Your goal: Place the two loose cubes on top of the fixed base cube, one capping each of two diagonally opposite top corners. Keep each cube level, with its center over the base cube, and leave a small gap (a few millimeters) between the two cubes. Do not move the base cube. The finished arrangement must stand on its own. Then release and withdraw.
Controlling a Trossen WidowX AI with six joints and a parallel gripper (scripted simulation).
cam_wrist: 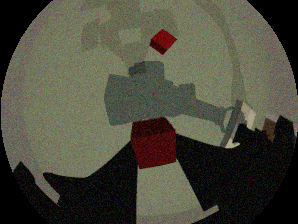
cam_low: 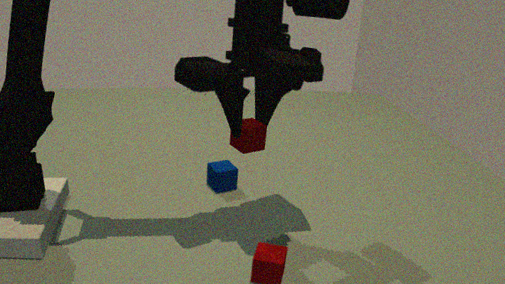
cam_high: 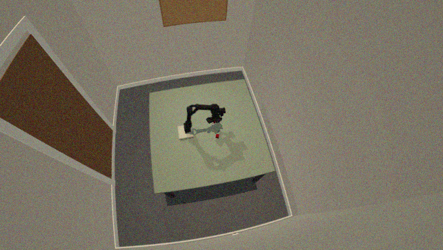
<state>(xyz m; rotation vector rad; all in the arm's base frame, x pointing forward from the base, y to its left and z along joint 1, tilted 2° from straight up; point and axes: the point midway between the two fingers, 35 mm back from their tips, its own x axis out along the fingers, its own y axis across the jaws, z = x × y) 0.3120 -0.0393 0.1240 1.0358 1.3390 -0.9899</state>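
Held red cube (cam_low: 249,136): small, rigid and evidently light, with flat parallel faces that suit a pinch on two opposite sides near mid-height; smooth faces may slip if gripped off-centre. Gripper (cam_low: 248,127): fingers partly closed, pinching this cube at their tips, carried clear of the table (cam_low: 400,195); the cube hangs above and just beside the blue base cube (cam_low: 222,176), which rests on the table. Second red cube (cam_low: 269,263): loose on the table, nearer the exterior camera, well apart from the base.
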